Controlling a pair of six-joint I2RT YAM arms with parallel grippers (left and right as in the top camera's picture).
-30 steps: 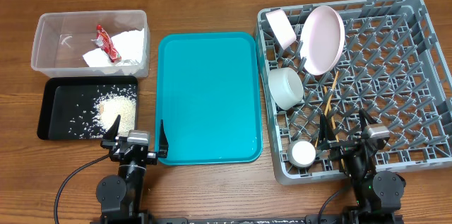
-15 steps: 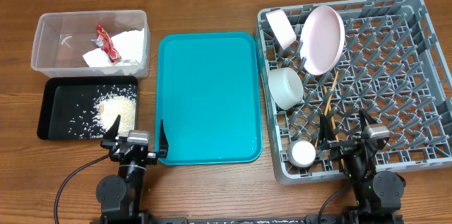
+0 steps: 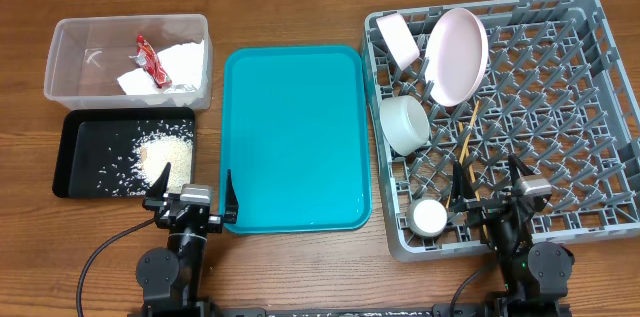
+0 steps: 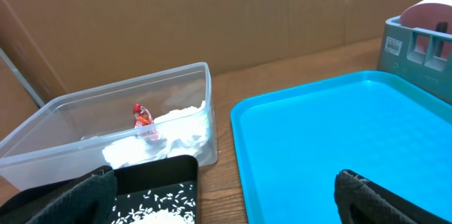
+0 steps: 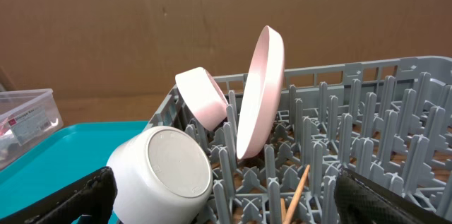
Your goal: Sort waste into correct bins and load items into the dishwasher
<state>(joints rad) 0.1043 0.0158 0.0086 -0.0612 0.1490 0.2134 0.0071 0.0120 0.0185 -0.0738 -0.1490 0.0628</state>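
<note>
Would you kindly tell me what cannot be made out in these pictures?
Left wrist view: the black tray and its rice are cut off by the bottom edge.
Right wrist view: only a short stretch of the chopsticks shows; pegs of the dish rack and the bottom edge hide the rest.
Overhead: the small white round item in the rack's near corner is too small to identify.
</note>
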